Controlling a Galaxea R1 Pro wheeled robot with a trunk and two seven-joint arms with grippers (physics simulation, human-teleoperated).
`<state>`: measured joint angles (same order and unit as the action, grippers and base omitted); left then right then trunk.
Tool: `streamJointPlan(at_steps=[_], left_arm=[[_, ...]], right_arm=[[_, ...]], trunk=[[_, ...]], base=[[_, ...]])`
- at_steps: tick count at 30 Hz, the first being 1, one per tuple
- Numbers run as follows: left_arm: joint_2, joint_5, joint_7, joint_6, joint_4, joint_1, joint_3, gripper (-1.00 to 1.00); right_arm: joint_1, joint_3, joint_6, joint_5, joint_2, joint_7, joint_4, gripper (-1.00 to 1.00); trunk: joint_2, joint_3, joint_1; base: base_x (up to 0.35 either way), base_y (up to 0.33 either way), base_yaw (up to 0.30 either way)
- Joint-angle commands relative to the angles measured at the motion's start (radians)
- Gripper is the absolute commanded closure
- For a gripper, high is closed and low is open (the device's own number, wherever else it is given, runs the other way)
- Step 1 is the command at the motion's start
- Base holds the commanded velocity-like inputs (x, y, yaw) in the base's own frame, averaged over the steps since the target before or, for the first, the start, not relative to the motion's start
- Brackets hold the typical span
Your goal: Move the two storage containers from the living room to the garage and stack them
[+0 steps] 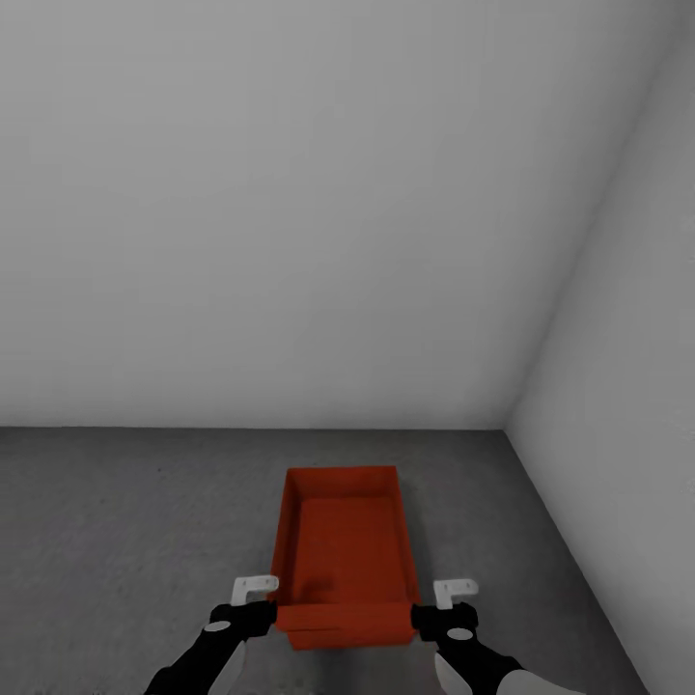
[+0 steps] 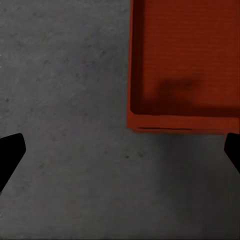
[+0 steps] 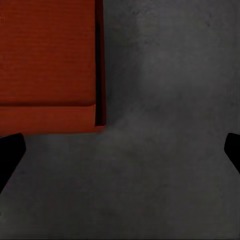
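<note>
An orange-red storage container (image 1: 343, 545) sits on the dark grey concrete floor (image 1: 125, 541) of the garage, close to the right-hand corner. In both wrist views a thin second orange-red rim peeks out under its near wall (image 2: 175, 129) (image 3: 102, 100), as if it rests on the other container. My left gripper (image 1: 253, 606) hovers beside its near left corner, and my right gripper (image 1: 446, 608) beside its near right corner. Both are open: the black fingertips (image 2: 10, 155) (image 3: 10, 155) stand wide apart over bare floor, with nothing between them.
Plain pale grey walls (image 1: 290, 212) close the space straight ahead and on the right (image 1: 627, 386), meeting in a corner just past the container. Open concrete floor stretches to the left.
</note>
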<state>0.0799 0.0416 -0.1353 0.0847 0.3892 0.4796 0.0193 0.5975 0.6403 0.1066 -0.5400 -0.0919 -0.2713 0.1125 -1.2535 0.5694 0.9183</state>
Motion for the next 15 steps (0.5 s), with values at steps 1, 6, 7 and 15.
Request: streamJointPlan(at_steps=[1, 6, 7, 15], left_arm=[[0.0, 0.004, -0.004, 0.006, 0.002, 0.0, 0.002, -1.0], [0.0, 0.004, -0.004, 0.006, 0.002, 0.0, 0.002, -1.0], [0.0, 0.004, -0.004, 0.006, 0.002, 0.0, 0.002, -1.0], [0.0, 0.004, -0.004, 0.002, -0.006, 0.0, 0.001, -1.0]], right_arm=[[0.001, 0.009, 0.004, -0.011, 0.0, -0.003, -0.001, -1.0], [0.001, 0.009, 0.004, -0.011, 0.0, -0.003, -0.001, -1.0], [0.001, 0.009, 0.004, -0.011, 0.0, -0.003, -0.001, -1.0], [0.0, 0.009, 0.004, -0.011, 0.0, -0.003, -0.001, -1.0]], trunk=[[-0.001, -0.001, -0.001], [-0.001, -0.009, -0.001], [-0.001, -0.01, -0.001], [-0.001, -0.023, -0.001]], base=[[-0.314, 0.0, 0.0], [-0.328, 0.0, 0.0], [-0.333, 0.0, 0.0], [-0.275, 0.0, 0.0]])
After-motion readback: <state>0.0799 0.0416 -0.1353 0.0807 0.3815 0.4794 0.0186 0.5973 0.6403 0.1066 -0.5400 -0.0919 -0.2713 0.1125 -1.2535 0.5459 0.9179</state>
